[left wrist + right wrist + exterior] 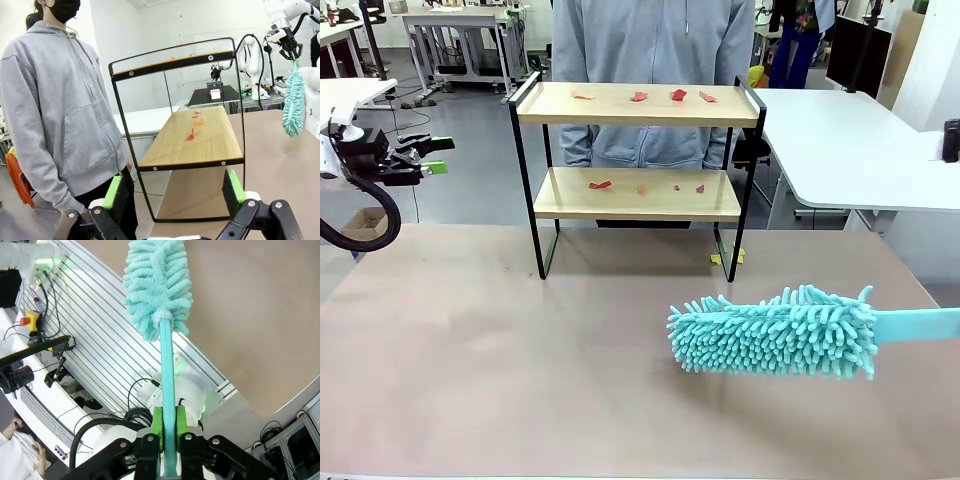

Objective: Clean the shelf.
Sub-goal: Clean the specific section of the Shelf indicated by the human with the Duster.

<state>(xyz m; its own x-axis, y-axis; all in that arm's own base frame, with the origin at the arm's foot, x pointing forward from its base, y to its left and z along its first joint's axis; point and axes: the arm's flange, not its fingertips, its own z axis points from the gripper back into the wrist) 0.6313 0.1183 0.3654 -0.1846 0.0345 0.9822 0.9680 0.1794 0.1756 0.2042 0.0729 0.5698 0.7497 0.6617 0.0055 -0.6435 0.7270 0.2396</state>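
On the near right of the table, the teal duster lies with its long axis running left to right, the fluffy head toward the middle and the flat handle running out past the picture's right edge. The shelf stands farther across the table, toward the person in the grey hoodie, so it lies beyond the duster head and to its left. Its boards run left to right too, roughly parallel to the duster. Small red scraps sit on the upper board and more lie on the lower one. In the right wrist view we see the right gripper with its green pads pressed against both sides of the handle, pinching the duster firmly. From the shadow under the head we judge that it hangs a little above the tabletop, though we cannot be certain. The left gripper hovers off the table's left side, well apart from the shelf, its jaws spread wide and holding nothing (in its own view the shelf shows end-on between the fingers). The right arm is the better placed, we think: its next move is to carry the head forward and left onto a board.
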